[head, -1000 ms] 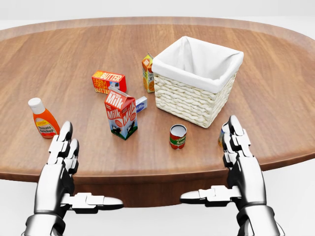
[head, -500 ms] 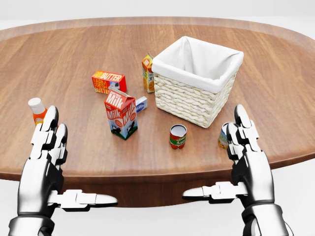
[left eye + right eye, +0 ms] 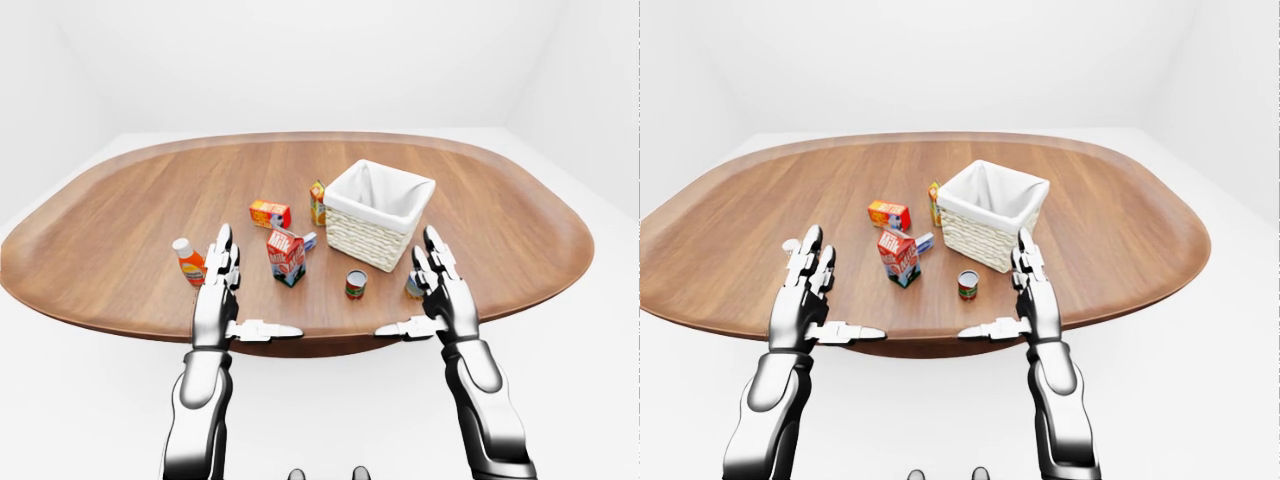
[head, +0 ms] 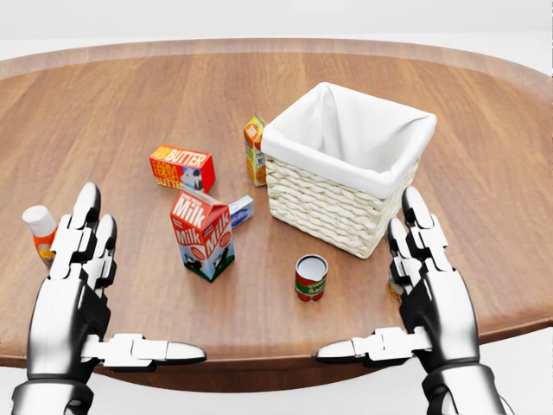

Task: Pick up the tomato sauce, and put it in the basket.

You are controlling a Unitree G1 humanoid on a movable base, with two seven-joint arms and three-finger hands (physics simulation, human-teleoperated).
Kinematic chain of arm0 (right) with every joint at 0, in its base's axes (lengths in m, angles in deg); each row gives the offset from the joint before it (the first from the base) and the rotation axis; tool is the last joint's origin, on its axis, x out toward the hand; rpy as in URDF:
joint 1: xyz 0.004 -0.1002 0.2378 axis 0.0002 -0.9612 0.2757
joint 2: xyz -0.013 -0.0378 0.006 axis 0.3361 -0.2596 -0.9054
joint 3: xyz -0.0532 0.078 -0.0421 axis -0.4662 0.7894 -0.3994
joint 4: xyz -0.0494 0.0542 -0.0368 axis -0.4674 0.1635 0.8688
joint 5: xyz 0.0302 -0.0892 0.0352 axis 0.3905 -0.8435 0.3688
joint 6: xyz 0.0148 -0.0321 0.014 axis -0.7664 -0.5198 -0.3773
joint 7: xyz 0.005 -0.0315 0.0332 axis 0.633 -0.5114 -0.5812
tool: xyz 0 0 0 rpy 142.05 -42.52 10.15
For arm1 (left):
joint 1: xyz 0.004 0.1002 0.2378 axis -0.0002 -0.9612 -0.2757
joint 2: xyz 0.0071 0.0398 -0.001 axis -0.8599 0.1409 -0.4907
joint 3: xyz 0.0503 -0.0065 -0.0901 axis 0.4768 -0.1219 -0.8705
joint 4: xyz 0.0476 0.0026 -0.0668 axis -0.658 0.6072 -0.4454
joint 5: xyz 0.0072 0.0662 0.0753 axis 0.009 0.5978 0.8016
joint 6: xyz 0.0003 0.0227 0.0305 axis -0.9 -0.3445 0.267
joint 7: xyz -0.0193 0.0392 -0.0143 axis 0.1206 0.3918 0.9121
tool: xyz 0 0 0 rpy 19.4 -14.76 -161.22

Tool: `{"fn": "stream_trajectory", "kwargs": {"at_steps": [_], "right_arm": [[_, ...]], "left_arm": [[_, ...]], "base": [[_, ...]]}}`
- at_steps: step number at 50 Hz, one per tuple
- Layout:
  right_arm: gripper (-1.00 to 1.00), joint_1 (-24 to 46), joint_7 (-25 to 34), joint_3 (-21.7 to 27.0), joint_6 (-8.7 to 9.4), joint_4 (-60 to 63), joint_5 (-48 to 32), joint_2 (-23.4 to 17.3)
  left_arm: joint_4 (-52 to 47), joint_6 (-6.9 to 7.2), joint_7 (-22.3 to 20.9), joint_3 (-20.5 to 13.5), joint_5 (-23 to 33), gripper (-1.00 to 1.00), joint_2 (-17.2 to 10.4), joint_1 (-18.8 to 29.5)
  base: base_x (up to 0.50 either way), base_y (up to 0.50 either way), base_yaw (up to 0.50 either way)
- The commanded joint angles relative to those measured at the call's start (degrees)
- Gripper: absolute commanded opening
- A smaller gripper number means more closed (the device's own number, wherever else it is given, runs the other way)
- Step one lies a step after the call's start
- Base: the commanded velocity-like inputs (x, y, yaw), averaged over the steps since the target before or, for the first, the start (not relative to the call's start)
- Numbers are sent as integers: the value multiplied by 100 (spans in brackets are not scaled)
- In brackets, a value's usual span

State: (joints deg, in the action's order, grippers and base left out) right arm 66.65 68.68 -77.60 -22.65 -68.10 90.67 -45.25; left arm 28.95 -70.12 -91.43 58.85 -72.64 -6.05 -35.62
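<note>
The tomato sauce can [image 4: 311, 277], red label with a green band, stands upright on the wooden table [image 4: 130, 95], just below the basket in the head view. The wicker basket [image 4: 328, 207] with a white cloth lining sits right of centre. My left hand [image 4: 130, 285] hovers open over the table's near edge at lower left, well left of the can. On the can's right, my right hand [image 4: 371, 277] is open too, thumb pointing toward the can without touching it. Neither hand holds anything.
A milk carton [image 4: 203, 235] stands left of the can, a small blue-white box [image 4: 240, 210] behind it. A butter box [image 4: 181, 167] and an orange juice carton [image 4: 255, 149] lie further up. A ketchup bottle [image 3: 188, 262] and a second can [image 3: 413, 286] are partly hidden by my hands.
The whole picture has shifted down and grown slightly, so the camera moved closer. My left hand went left and up in front of the ketchup bottle. No object on the table has moved.
</note>
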Motion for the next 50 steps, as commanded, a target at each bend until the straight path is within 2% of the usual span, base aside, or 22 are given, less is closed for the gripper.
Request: {"fn": "stream_trajectory", "kwargs": {"at_steps": [1, 37, 46, 50], "right_arm": [[100, -40, 64, 6, 0, 78, -21, -44], [100, 57, -8, 66, 0, 16, 85, -31], [100, 114, -236, 93, 0, 71, 121, -17], [100, 58, -52, 91, 0, 196, 262, -56]], "left_arm": [[3, 0, -1, 40, 6, 100, 44, -18], [65, 0, -19, 44, -31, 100, 41, -4], [75, 0, -16, 56, -23, 100, 44, -1], [62, 0, -17, 59, -23, 100, 43, -7]], "base": [[0, -50, 0], [0, -50, 0], [0, -2, 0], [23, 0, 0]]}}
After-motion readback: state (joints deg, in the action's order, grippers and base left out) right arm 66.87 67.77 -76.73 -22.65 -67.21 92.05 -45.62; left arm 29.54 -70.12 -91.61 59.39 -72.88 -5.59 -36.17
